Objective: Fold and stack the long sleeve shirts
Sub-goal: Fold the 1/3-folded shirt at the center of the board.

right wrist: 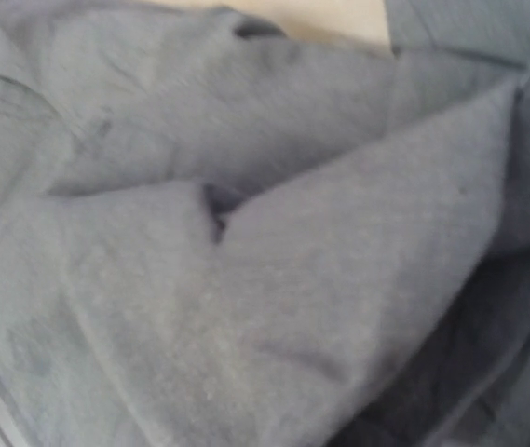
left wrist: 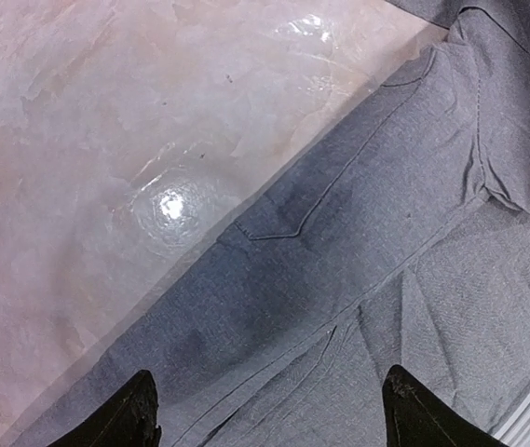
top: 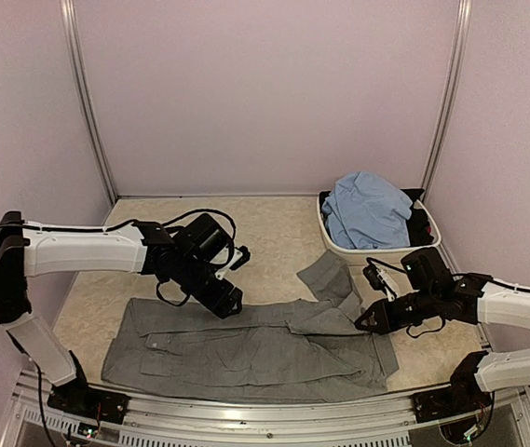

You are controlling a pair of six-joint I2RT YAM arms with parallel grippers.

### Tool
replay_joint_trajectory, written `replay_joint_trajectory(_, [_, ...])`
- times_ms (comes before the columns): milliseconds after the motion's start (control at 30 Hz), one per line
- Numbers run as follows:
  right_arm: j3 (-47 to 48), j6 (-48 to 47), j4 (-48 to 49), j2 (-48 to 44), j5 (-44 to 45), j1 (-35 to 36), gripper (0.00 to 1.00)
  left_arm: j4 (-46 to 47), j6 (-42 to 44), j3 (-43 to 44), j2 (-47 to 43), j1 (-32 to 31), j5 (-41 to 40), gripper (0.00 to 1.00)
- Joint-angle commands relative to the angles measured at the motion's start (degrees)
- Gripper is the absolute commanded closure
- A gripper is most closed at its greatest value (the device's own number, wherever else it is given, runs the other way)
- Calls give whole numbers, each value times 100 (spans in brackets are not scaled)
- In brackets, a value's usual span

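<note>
The slate grey long sleeve shirt [top: 246, 349] lies spread flat across the near part of the table, one sleeve folded up toward the back right. My left gripper [top: 230, 305] hovers over its far edge, open. In the left wrist view its two dark fingertips [left wrist: 139, 410] stand wide apart above the grey cloth [left wrist: 339, 242], with nothing between them. My right gripper [top: 365, 322] sits low at the shirt's right end by the sleeve. Bunched grey cloth [right wrist: 292, 279] fills the right wrist view and hides the fingers. The light blue shirt [top: 367, 209] lies heaped in the basin.
A white oval basin [top: 376, 253] stands at the back right and also holds something dark [top: 419, 223]. Bare marbled tabletop [left wrist: 106, 140] lies behind the grey shirt. Walls close the table in on three sides, and a metal rail [top: 246, 419] runs along the near edge.
</note>
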Motion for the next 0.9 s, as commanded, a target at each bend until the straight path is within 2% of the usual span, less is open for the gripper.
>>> replay_joint_trajectory(0, [-206,412,-139,45,209,62,90,63,337,190,224,27,414,21])
replay_joint_trajectory(33, [-201,428,-145,57,285,60,84,58,352,187,242,33,485,21])
replay_joint_trajectory(100, [-111,431,-132,49,352,65,66,-18,349,177,265,38,568,21])
replay_joint_trajectory(167, [42,389,-130,20,397,65,53,-17,291,98,245,44,587,3])
replay_joint_trajectory(200, [182,354,-130,19,434,67,47,32,219,42,213,55,582,1])
replay_joint_trajectory(300, [589,249,-198,94,735,65,36,361,-156,-241,13,92,635,1])
replay_joint_trajectory(400, [1018,149,-230,420,1134,59,28,594,-611,-543,-258,63,300,1])
replay_joint_trajectory(667, [2156,-459,-335,2186,2569,-90,21,814,-1679,-1356,-907,82,-315,1])
replay_joint_trajectory(767, [2505,-687,-258,2731,2631,-139,22,1047,-2093,-1740,-1206,75,-349,1])
replay_joint_trajectory(867, [2833,-903,-219,3211,2769,-152,29,1276,-2419,-1978,-1478,79,-403,1])
